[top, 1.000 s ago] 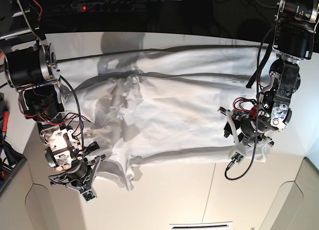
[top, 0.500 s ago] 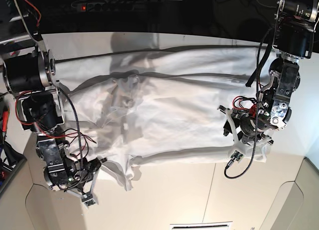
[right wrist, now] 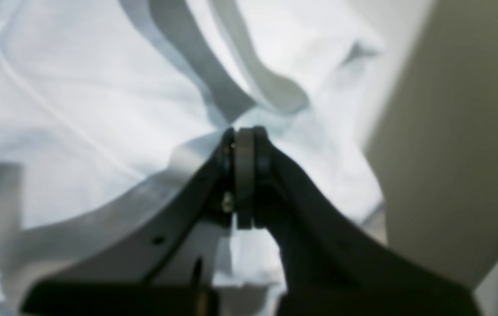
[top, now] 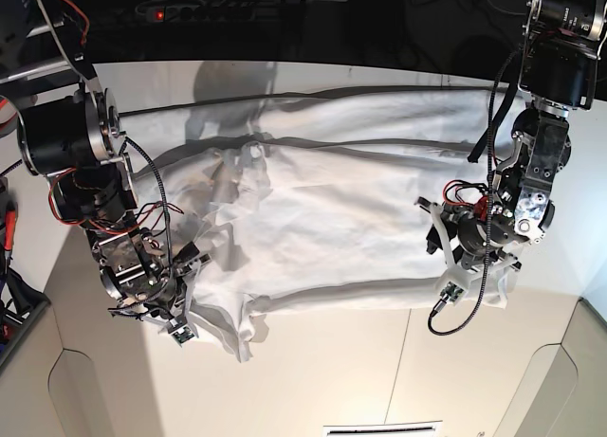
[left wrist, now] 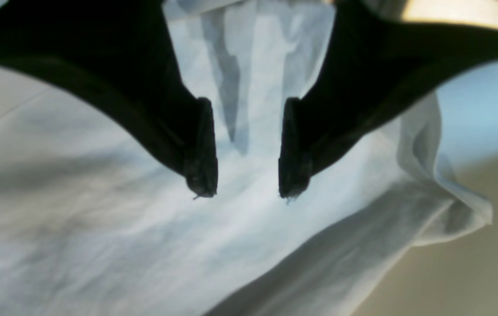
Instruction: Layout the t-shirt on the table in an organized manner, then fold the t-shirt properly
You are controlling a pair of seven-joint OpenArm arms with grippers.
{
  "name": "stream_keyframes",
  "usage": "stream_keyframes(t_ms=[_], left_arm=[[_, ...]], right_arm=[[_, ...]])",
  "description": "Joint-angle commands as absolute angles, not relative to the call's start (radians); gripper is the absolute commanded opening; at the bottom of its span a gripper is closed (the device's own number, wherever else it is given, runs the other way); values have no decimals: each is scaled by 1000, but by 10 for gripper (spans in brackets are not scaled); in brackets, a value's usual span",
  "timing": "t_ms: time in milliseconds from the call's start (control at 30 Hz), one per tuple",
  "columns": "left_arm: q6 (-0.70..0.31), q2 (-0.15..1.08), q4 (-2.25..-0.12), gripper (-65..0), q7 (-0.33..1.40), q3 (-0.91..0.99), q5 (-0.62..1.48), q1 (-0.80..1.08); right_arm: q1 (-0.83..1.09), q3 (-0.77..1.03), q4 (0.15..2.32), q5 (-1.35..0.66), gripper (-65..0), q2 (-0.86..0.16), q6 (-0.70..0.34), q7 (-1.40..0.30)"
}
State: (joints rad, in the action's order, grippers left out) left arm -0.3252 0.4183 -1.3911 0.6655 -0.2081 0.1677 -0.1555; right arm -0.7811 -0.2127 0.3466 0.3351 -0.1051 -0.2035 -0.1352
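At nine o'clock in the base view, a fold of the t-shirt [top: 332, 209] is pinched in the clenched right gripper [right wrist: 242, 136]. The shirt is spread wrinkled across the table [top: 379, 361]. At three o'clock, the left gripper [left wrist: 246, 191] is held released above the cloth, nothing grasped.

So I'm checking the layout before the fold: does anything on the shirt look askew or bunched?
Yes. The t-shirt lies mostly flat, but its end near the right gripper is crumpled into wrinkles, with a sleeve corner trailing toward the table edge. The right gripper is shut on that fabric; the left gripper is open.
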Motion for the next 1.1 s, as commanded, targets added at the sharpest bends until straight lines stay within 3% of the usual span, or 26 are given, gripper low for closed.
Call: stream_keyframes(t_ms=[0, 100, 233, 400, 467, 600, 667, 1067], left_arm=[[-321, 429, -1406, -382, 655, -202, 168, -174], [-321, 429, -1406, -382, 655, -202, 183, -174], [-321, 428, -1406, -382, 656, -202, 210, -173], [-321, 424, -1406, -382, 656, -202, 208, -171], [-321, 424, -1406, -382, 656, -202, 204, -171], [-321, 424, -1406, -382, 654, -202, 186, -168], [-321, 424, -1406, -382, 654, -202, 186, -169], [-321, 424, -1406, -382, 655, -202, 187, -168]], right_arm=[[-855, -210, 317, 373, -650, -117, -170, -73], [-952, -210, 224, 414, -650, -137, -41, 48], [-1091, -210, 238, 352, -650, -173, 89, 69], [-1208, -210, 313, 159, -650, -186, 117, 38], [-1208, -210, 365, 97, -650, -185, 58, -130], [-1158, -210, 455, 1, -650, -179, -392, -621], [-1114, -210, 464, -86, -650, -173, -515, -807], [-882, -218, 463, 47, -650, -165, -494, -513]])
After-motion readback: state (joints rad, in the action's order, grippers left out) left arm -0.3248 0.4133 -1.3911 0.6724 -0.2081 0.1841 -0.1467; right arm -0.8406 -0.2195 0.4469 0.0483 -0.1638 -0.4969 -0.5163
